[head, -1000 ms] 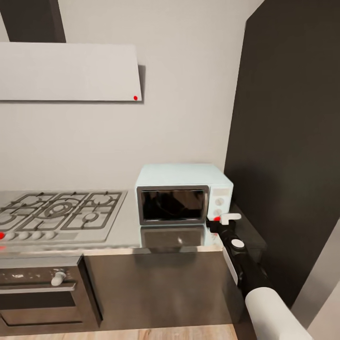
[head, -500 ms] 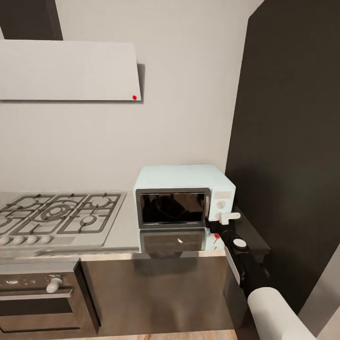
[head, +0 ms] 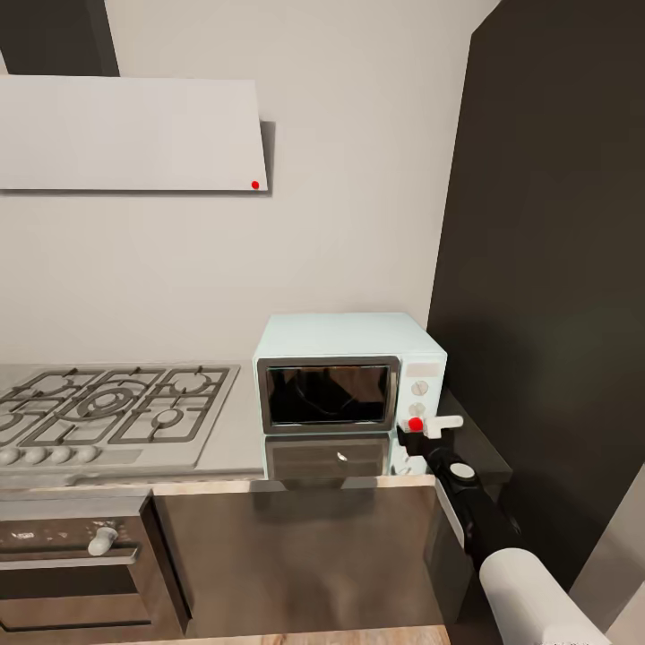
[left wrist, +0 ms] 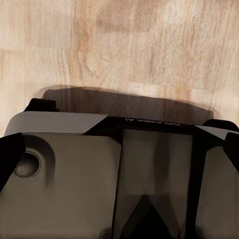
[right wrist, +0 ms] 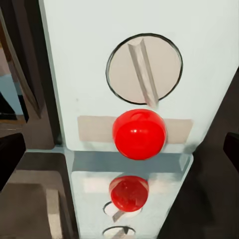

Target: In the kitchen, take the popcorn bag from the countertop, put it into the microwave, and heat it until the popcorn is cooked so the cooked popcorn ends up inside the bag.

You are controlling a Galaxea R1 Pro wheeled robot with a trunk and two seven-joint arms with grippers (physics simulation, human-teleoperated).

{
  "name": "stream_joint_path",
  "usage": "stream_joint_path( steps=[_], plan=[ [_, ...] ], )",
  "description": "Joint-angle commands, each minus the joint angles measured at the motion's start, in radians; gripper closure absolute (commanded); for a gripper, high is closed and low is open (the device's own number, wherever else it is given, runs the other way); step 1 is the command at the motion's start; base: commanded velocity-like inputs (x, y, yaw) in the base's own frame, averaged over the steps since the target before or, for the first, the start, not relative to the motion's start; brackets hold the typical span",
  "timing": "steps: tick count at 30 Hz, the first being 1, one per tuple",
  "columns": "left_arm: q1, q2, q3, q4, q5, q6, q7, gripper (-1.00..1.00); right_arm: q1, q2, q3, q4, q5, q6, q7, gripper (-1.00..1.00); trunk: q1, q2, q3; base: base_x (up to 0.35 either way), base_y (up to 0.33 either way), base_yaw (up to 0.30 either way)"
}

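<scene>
Right wrist camera resolves microwave (head: 345, 376) knob (right wrist: 144, 68); red button (right wrist: 139, 133).

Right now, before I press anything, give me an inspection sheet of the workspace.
Surface: grey countertop, bare in front of the gas hob.
Job's things: mint-blue microwave at the countertop's right end, door shut; red button below a round knob on its control panel. Popcorn bag: nothing seen.
Clutter: nothing seen.
Grippers: right gripper close in front of the red button, fingers apart at the right wrist view's edges. Left gripper fingers apart, over wood floor.
Cables: nothing seen.
Surroundings: white hood, dark tall cabinet, oven under the hob.
</scene>
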Motion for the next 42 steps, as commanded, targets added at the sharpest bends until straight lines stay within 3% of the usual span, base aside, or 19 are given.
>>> stream_joint_path(
  steps=[1, 14, 15, 33, 42],
  plan=[
    [-0.001, 0.000, -0.009, 0.002, 0.010, -0.004, -0.003, -1.00, -0.001, 0.001, -0.006, 0.000, 0.011, 0.005, 0.006, -1.00, 0.000, -0.001, -0.001, 0.000, 0.000, 0.000],
    [-0.001, 0.000, -0.008, 0.002, 0.010, -0.003, -0.003, -1.00, -0.001, 0.001, -0.007, 0.001, 0.012, 0.012, -0.006, -1.00, 0.000, -0.001, -0.001, 0.000, 0.000, 0.000],
    [-0.001, 0.000, -0.008, 0.002, 0.010, -0.003, -0.003, -1.00, -0.001, 0.001, -0.007, 0.002, 0.013, 0.013, -0.007, 1.00, 0.000, -0.001, -0.001, 0.000, 0.000, 0.000],
    [-0.001, 0.000, -0.008, 0.002, 0.010, -0.003, -0.003, -1.00, -0.001, 0.001, -0.008, 0.004, 0.013, 0.012, -0.057, 1.00, 0.000, -0.001, -0.001, 0.000, 0.000, 0.000],
    [-0.001, 0.000, -0.008, 0.002, 0.010, -0.003, -0.003, -1.00, -0.001, 0.002, -0.008, 0.069, 0.016, -0.002, -0.067, 1.00, 0.000, -0.001, -0.001, 0.000, 0.000, 0.000]
  ],
)
